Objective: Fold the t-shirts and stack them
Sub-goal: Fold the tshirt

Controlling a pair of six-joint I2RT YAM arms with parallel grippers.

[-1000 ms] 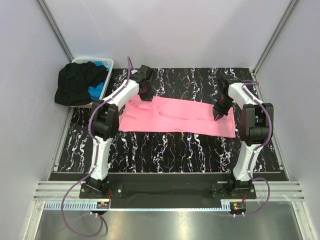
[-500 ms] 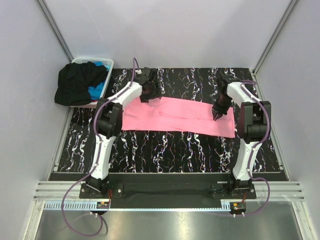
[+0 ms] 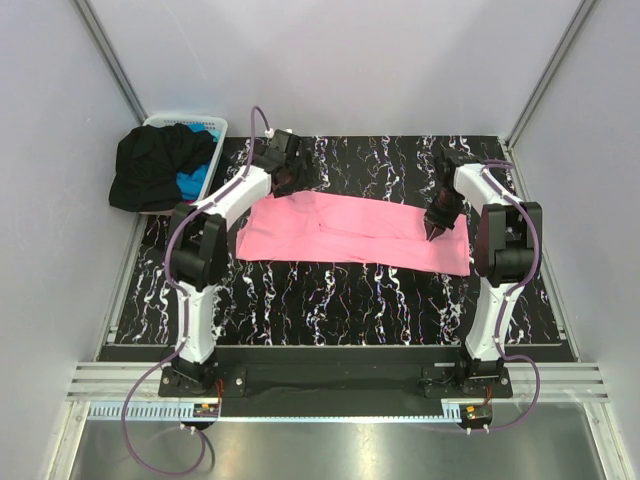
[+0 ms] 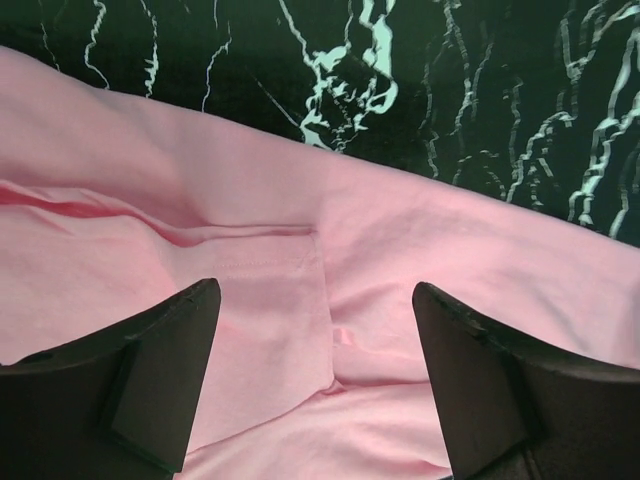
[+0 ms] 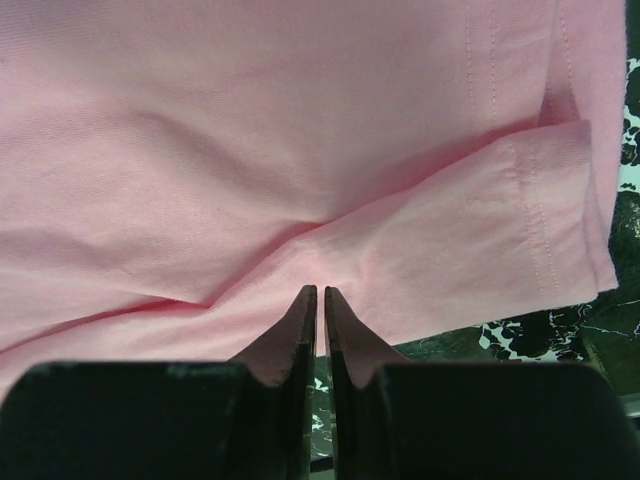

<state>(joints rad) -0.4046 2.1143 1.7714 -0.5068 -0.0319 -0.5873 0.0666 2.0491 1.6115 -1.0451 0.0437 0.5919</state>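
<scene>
The pink t-shirt [image 3: 350, 232] lies flat across the middle of the table as a long folded band. My left gripper [image 3: 293, 180] hovers open just above its far left end, the cloth [image 4: 400, 220] bare between the wide-apart fingers [image 4: 170, 370]. My right gripper [image 3: 432, 232] is at the shirt's right part, shut, its tips [image 5: 320, 292] just above the pink cloth [image 5: 250, 130] near the hem. The black t-shirt [image 3: 155, 165] and the blue t-shirt [image 3: 190, 183] sit bunched together at the back left, spilling over the basket.
A white slotted basket [image 3: 215, 125] stands at the back left corner, on the black marbled table [image 3: 330, 300]. Metal frame posts and pale walls close in the left, right and back sides.
My left gripper has opened and let go of the shirt's left end, then drawn slightly up and back. The right gripper has stayed where it was.
</scene>
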